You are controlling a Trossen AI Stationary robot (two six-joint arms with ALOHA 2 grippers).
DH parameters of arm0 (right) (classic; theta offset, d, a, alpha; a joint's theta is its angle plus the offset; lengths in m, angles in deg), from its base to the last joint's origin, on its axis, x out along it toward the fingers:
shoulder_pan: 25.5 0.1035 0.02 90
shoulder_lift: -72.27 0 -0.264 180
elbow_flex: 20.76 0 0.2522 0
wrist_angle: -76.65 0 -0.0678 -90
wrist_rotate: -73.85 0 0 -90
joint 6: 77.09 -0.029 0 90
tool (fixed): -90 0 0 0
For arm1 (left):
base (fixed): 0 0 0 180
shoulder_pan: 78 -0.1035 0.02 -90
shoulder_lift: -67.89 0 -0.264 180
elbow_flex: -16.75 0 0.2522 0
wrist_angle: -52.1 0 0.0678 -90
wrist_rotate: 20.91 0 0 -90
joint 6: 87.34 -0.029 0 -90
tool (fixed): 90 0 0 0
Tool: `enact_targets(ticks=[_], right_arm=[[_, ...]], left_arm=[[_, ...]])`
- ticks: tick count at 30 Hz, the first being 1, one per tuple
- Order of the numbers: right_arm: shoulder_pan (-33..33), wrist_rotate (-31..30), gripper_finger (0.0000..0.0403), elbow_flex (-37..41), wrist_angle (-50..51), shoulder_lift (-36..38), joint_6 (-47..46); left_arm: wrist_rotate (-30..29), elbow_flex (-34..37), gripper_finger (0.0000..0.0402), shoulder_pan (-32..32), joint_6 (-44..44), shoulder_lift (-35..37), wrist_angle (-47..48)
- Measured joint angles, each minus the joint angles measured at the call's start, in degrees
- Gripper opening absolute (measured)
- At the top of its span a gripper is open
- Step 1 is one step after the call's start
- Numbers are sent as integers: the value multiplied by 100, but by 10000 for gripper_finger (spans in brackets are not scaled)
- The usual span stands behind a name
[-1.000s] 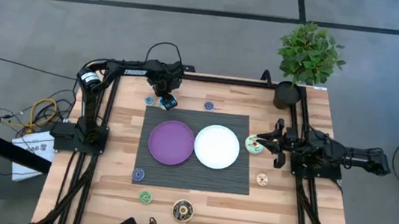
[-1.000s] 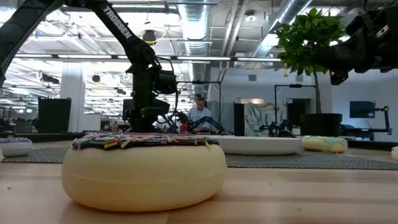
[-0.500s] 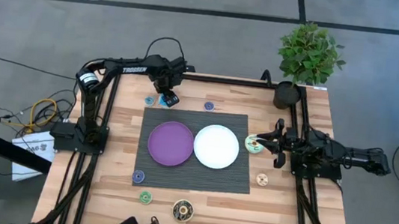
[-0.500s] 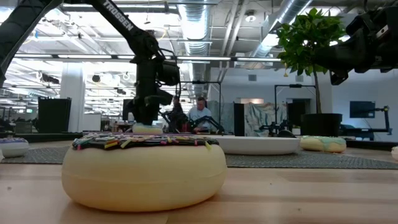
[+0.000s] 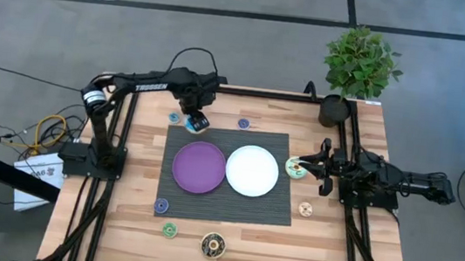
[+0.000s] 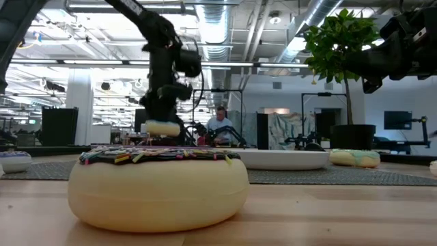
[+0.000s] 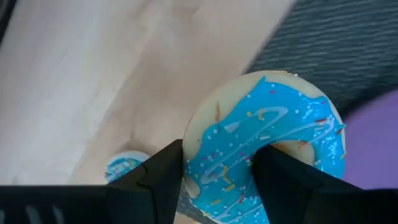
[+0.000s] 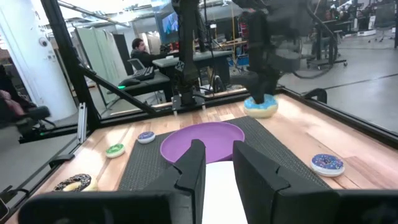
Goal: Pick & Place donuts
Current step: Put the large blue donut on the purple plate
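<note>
The left gripper (image 5: 196, 123) has its jaws pinching a cyan donut (image 7: 267, 149), lifted off the worktop (image 5: 333, 247) at the upper left corner of the dark mat (image 5: 276, 208), just above the purple plate (image 5: 200, 166). A small cyan donut (image 5: 173, 117) lies to its left, a blue one (image 5: 244, 124) to its right. The right gripper (image 5: 309, 166) waits at the frame's right with jaws spread, beside a green donut (image 5: 296, 169) near the white plate (image 5: 253, 170).

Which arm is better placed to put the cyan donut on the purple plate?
Left. The left gripper already holds the cyan donut lifted just beside the purple plate. The right gripper waits beyond the white plate, near another donut.
</note>
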Motion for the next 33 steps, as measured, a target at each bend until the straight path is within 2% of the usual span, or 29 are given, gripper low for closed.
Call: enact_targets(ticks=[6,13,18,22,26,33], right_arm=[[0,0,73,0,1,0,0],[0,0,73,2,0,0,0],[0,0,73,0,-1,0,0],[0,0,73,0,0,0,0],[0,0,73,0,-1,0,0],[-1,0,73,2,0,-1,0]], left_arm=[[-2,0,176,686,361,409,63],[-4,0,176,1677,902,447,54],[-9,40,176,2334,1099,445,-209],[10,372,176,2753,1394,444,-632],[-129,702,176,3039,1655,440,-894],[-61,1218,176,3179,2064,438,-1309]])
